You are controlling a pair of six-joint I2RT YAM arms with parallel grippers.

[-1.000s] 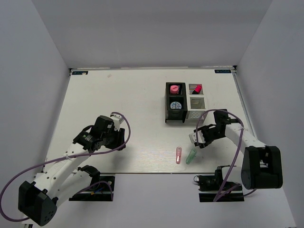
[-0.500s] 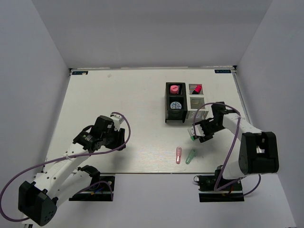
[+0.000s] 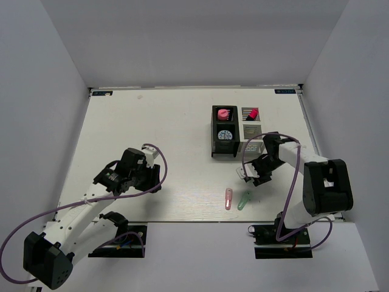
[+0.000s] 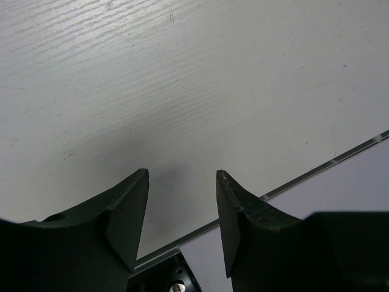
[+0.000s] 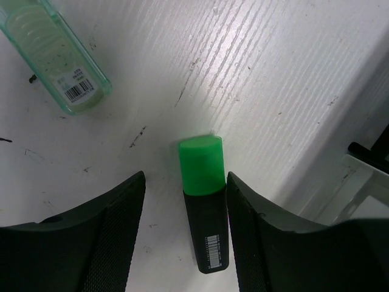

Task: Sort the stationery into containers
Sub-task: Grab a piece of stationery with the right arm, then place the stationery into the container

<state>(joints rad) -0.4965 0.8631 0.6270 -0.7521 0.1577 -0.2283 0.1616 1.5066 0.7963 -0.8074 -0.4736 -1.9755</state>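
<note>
The right claw (image 5: 186, 179) is down low over the white wooden table (image 4: 182, 73), just in front of the joined block of black and silver mesh boxes (image 3: 223, 149). Its two fingers stand apart and are not squeezing anything. A short black marker with a bright green cap (image 5: 203, 207) lies flat on the table between them. The marker is not in the middle. It is right up against one finger, and there is a bare gap on the other side. That could cause trouble. If the claw closes like this, I think the near finger will push the marker sideways first, so it could roll, turn crooked or pop out. A crooked marker may hang at a slant, bump a box rim and fall outside. The see-through green capsule-shaped piece (image 5: 58, 58) lies near, past the fingertips, and the see-through pink one (image 3: 228, 198) lies beside it, both close to the near edge of the table. A wide swing could knock them off. The left claw (image 4: 182, 182) is far off on the other side, fingers apart and holding nothing, so it should not get in the way.
</note>
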